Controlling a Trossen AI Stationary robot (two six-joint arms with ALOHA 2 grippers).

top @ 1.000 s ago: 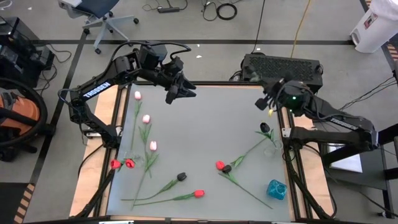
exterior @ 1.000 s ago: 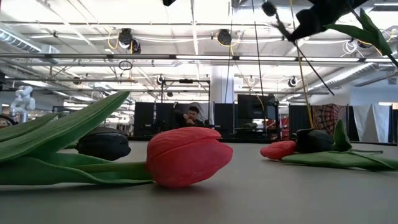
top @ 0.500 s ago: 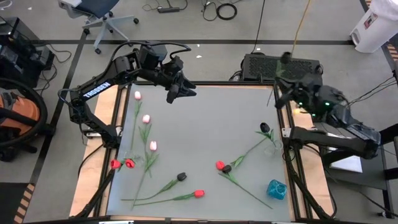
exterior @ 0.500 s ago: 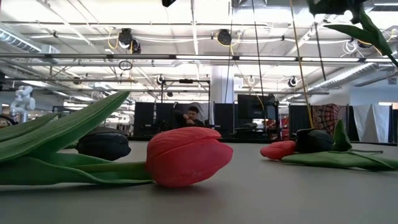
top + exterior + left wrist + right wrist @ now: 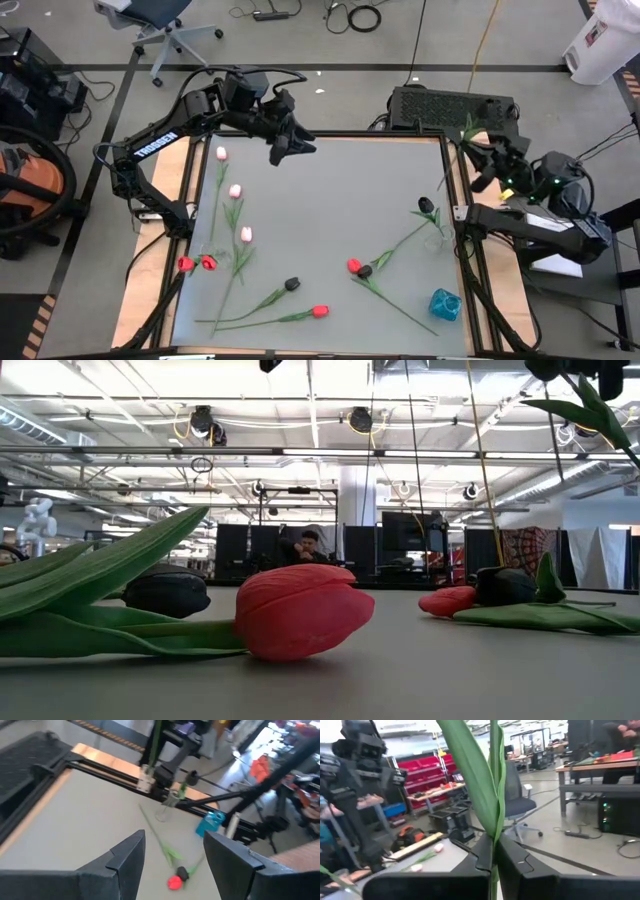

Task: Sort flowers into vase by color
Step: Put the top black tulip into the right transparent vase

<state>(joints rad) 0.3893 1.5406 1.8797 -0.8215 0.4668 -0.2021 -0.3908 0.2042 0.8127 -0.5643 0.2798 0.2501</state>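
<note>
My right arm has swung out since a second ago: it was over the table's far right corner, now right gripper is outside the frame rail, raised, with the flower it carries. Left arm hasn't moved.

Table: grey top. Most flowers lie flat on it.

Left arm: parked over the far left part of the table, left gripper half open, nothing between the fingers. The left wrist view confirms a clear gap.

Right gripper: pressed together, pinching a green stem with a long leaf. The right wrist view shows the stem running straight up out of the closed fingers. Can't see the head in any view, so colour unknown.

Vase: clear glass at the right edge, one black tulip leaning out of it on a long stem. Blue cube near the front right corner.

Loose flowers: pink ones in a row at left, a red pair at the left edge, red and black heads together mid-right, black and red up front.

Read: the carried flower is now well apart from the vase, so I need to come back in over the rim. Most sorting is not yet done.
</note>
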